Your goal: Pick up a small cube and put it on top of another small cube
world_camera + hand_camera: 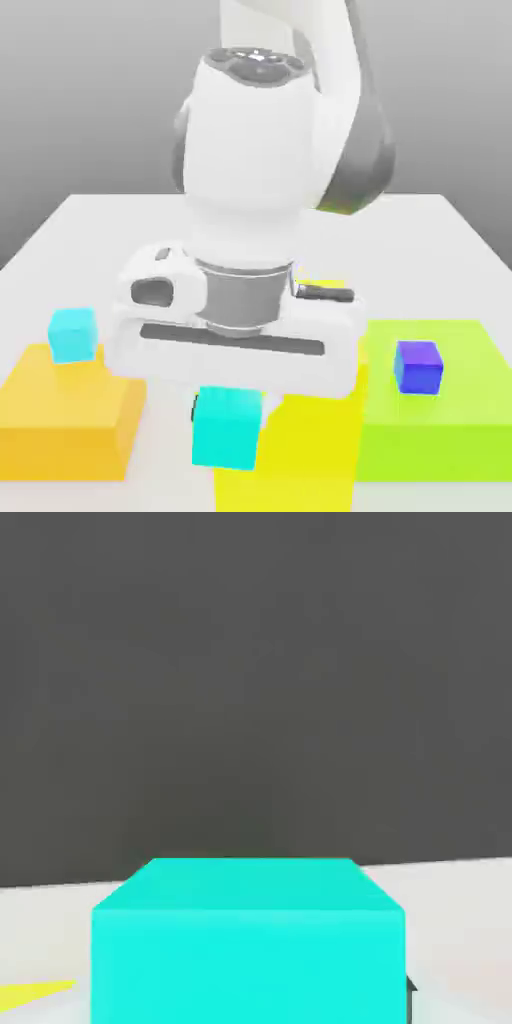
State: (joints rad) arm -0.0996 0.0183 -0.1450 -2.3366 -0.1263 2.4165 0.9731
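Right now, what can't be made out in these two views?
- Exterior view: the hand's body hides the jaws' contact with the turquoise cube.
- Exterior view: the arm covers most of the yellow mat.
- Hand view: the turquoise cube's lower part runs off the frame edge, hiding what lies beneath.

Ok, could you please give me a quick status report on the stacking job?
End effector shut on turquoise cube, over yellow pad. Paler cyan cube on orange pad. Nothing between them.

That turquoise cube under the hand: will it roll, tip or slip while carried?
The turquoise cube has flat faces and square edges, so it probably won't roll. It looks stiff, so it should keep its shape. Its smooth sides might slip in the gripper, which is shut on it.
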